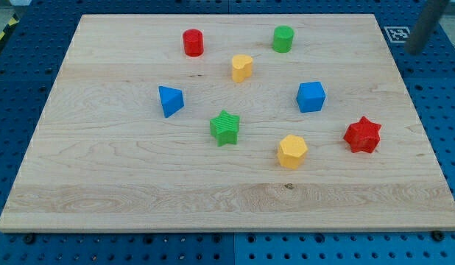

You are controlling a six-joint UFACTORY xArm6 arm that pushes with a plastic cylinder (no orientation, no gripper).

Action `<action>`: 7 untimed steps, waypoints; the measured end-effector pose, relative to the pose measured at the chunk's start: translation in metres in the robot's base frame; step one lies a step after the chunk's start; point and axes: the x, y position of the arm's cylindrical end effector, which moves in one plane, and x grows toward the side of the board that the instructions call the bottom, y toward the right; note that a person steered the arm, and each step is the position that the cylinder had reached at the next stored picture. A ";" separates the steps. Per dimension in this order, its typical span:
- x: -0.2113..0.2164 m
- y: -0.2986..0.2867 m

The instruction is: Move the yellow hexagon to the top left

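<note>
The yellow hexagon (292, 151) lies on the wooden board (124, 184), right of centre and toward the view's bottom. A second yellow block (242, 67), whose shape I cannot make out, lies nearer the view's top. My rod comes in blurred at the view's top right corner. My tip (414, 50) is just off the board's right edge, over the blue pegboard, far up and to the right of the yellow hexagon. It touches no block.
A red cylinder (193, 42) and a green cylinder (283, 38) stand near the top. A blue triangle (170, 100) is left of centre, a green star (225, 127) at centre, a blue cube (311, 96) and a red star (362, 135) on the right.
</note>
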 end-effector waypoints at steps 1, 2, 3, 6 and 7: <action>0.079 0.000; 0.156 -0.007; 0.222 -0.046; 0.230 -0.170; 0.230 -0.176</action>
